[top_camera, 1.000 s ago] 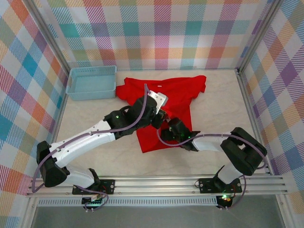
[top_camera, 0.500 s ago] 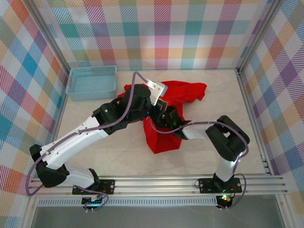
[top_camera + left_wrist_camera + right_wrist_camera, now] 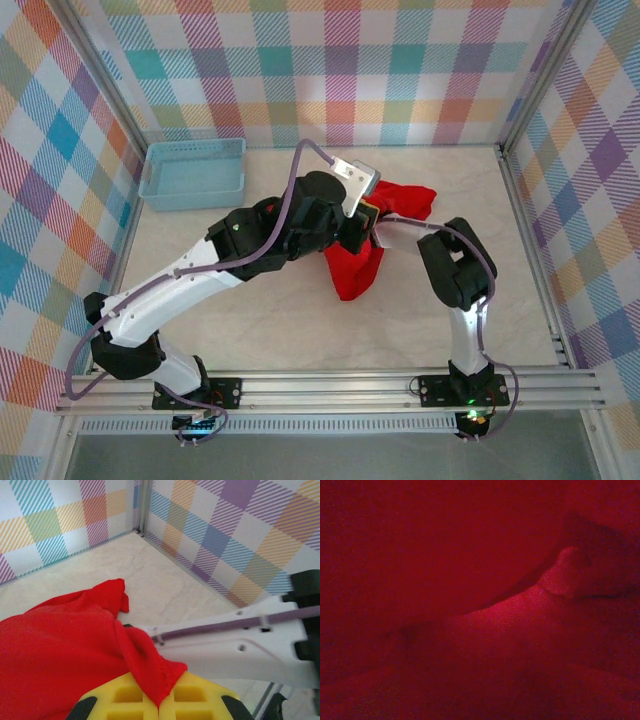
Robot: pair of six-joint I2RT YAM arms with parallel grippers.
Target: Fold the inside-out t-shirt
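Note:
The inside-out t-shirt (image 3: 355, 272) is a bright red bunch at the table's middle, one sleeve end reaching back right. My left gripper (image 3: 368, 218) hangs above it, shut on a hem corner. In the left wrist view the yellow pads (image 3: 125, 700) meet on that red corner, my left gripper (image 3: 160, 696) pinching it, and the t-shirt (image 3: 60, 645) hangs off to the left. My right arm (image 3: 455, 265) is bent sharply and its wrist end runs under the cloth, so its fingers are hidden. Dim red t-shirt cloth (image 3: 480, 630) lies close over the right wrist camera.
A light blue basket (image 3: 193, 173) stands at the back left. Bare pale table (image 3: 250, 330) lies in front of the shirt. Plaid walls and metal posts enclose the table. The right arm's white link (image 3: 235, 650) crosses close below the left gripper.
The left gripper has carried the shirt's corner to the right and back, and the spread shirt has bunched up. The right arm has folded in under the cloth.

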